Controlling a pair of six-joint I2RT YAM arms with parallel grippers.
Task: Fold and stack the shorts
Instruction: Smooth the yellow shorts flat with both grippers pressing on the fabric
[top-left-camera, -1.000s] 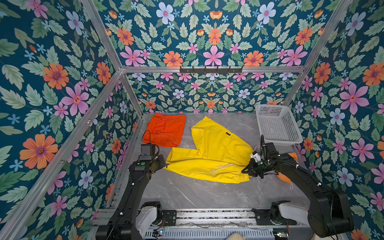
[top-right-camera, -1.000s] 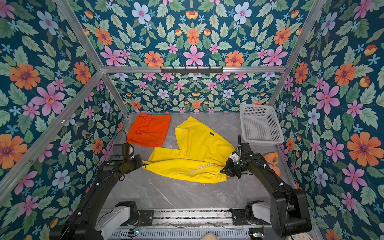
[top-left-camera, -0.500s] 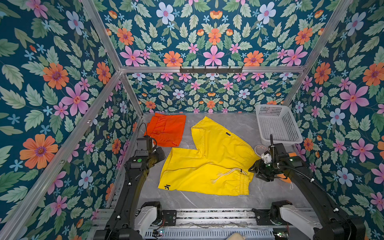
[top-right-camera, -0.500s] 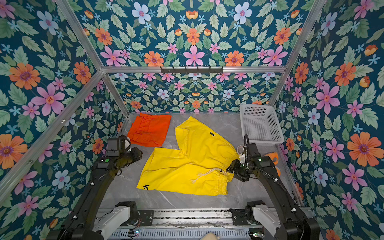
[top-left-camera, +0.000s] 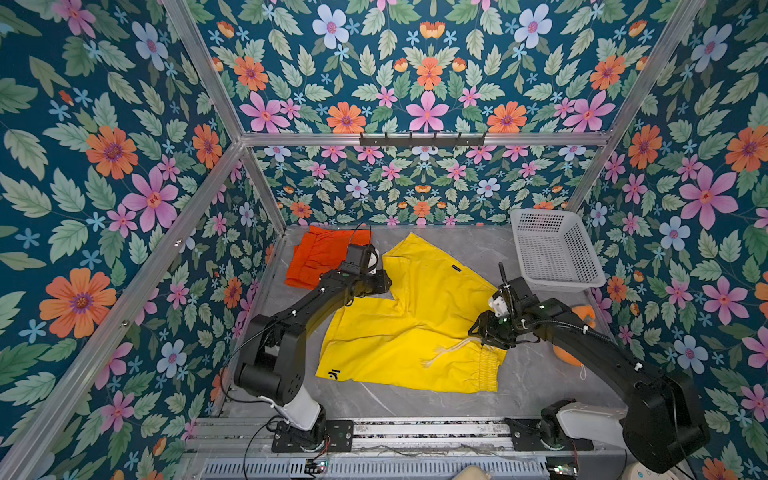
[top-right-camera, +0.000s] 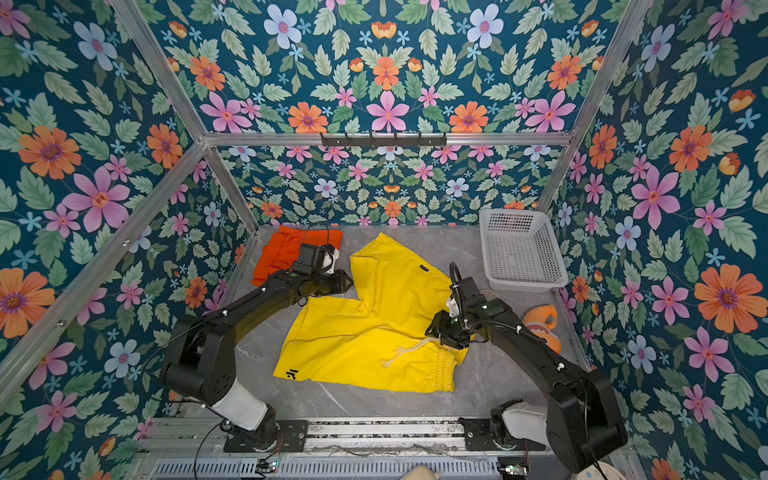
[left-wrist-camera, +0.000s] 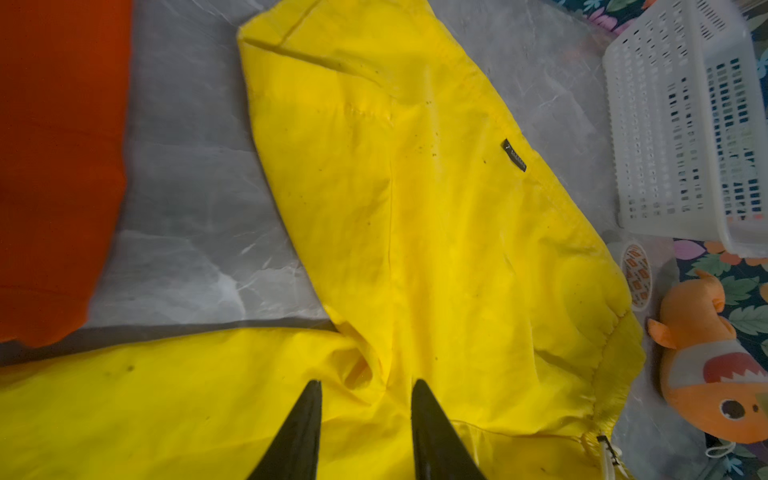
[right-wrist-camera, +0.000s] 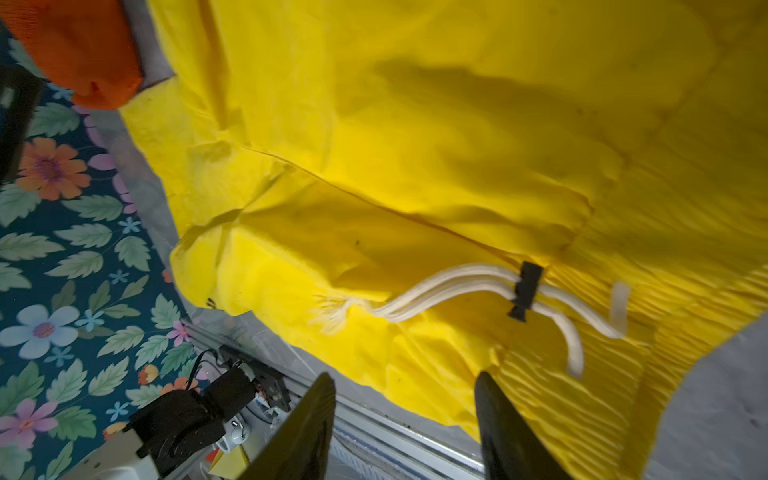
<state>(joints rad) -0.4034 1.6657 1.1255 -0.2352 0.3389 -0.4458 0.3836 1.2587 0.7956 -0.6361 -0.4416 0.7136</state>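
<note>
Yellow shorts (top-left-camera: 415, 324): thin, ribbed waistband (top-left-camera: 486, 365), frayed drawstring (right-wrist-camera: 457, 286), black hem logo (top-left-camera: 333, 374) unreadable. L gripper (left-wrist-camera: 366, 386), R gripper (right-wrist-camera: 405, 376): jaws apart, empty.

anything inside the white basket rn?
Nothing shows inside the white basket. Both top views show only its bare perforated floor and inner walls. The strip of floor just behind its near wall is covered by that wall, so a small flat item there cannot be ruled out.

Bare tabletop (top-left-camera: 478, 245) beside basket (top-left-camera: 582, 253)
</note>
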